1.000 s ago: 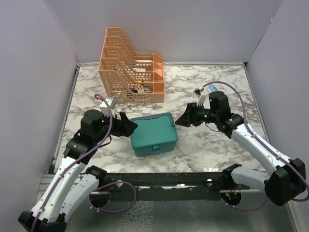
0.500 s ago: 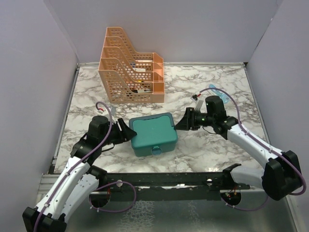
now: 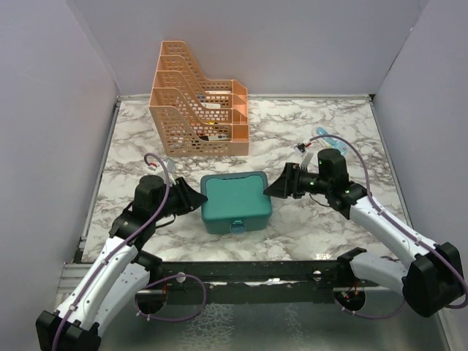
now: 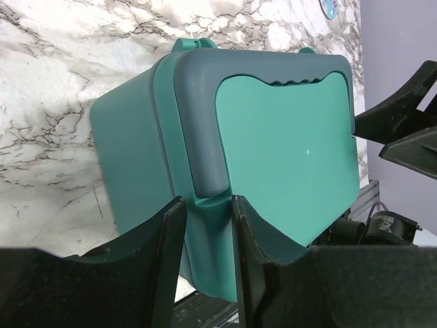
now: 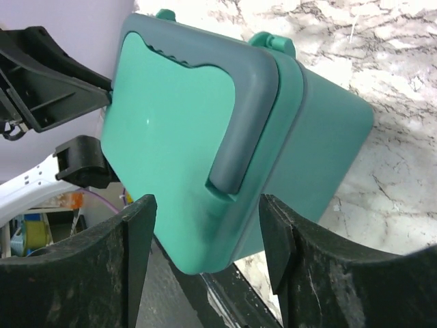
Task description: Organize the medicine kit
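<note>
- The medicine kit (image 3: 234, 201) is sitting lid-down-shut in the middle of the marble table (image 3: 322, 219), with its front latch (image 3: 237, 227) facing the arm bases.
- The left gripper (image 4: 207, 205) is pressing in at the kit's left short side. Its fingers (image 4: 167, 253) are sitting narrowly apart, flanking a lug on the box; I cannot tell whether they are pinching it or only straddling it.
- The right gripper (image 5: 208, 201) is hanging gaping wide at the kit's right short side, holding nothing.
- Likely step: both arms are bracketing the box to steady or square it before opening.
- Doing it well: both sides should be pushing evenly so the box is not skidding or twisting. One arm should be bracing the base while the other is going for the latch. The fingers should be staying off the lid seam so it is not jamming.
- Counts:
  - one kit, with one latch
  - two grippers
  - one orange file rack (image 3: 197, 110) at the far edge
  - one small blue item (image 3: 327, 139) lying far right, too small to name
</note>
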`<state>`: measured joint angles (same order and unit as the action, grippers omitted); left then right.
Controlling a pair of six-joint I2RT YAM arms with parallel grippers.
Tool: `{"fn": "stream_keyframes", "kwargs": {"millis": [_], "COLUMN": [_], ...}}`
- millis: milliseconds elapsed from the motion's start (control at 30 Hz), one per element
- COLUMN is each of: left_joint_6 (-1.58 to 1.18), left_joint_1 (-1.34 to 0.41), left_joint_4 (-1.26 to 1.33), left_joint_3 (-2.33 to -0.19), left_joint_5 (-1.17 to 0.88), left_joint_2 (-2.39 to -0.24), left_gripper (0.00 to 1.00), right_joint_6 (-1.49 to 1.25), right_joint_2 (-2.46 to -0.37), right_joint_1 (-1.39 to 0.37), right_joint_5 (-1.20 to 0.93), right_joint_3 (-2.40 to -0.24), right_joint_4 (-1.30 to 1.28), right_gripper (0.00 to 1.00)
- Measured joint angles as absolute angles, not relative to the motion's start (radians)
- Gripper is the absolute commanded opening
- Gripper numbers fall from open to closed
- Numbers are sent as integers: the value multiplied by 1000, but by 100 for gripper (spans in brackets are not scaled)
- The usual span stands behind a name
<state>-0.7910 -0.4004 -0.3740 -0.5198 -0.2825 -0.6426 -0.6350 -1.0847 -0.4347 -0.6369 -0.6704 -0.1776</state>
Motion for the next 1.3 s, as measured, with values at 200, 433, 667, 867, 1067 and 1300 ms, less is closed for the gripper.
{"fn": "stream_keyframes", "kwargs": {"millis": [200,433,667,867,1067,1300], "left_joint_6": [-796,-790,-791,-798,-775,-681], "left_joint_1": [-400,-394,-392,-393,-394,-395], "left_joint_4": [-353,-337,-286,-204,-208,-316], "left_joint_3": [-519,-519,-506,-473,-475,-551], "left_joint_5": [-284,-278,-163,-96,-69,-30], "left_joint_2": [-659,-668,-676,-676,-688,-719], "left_gripper": [34,34,34,41,62,77], "right_joint_6": [-645,-657,-615,-567,-518,-493], "right_joint_2": [-1165,-1249,-1461,-1602,-1598,-1421], "right_joint_1": [-438,-429,-426,-434,-458,-466], "right_joint_5": [-638,-654,-652,-620,-466,-304], "right_joint_3": [-669,-706,-874,-1019,-1098,-1084], "right_joint_4": [-151,-99,-30,0,-76,-196], "right_gripper": [42,27,23,24,49,68]}}
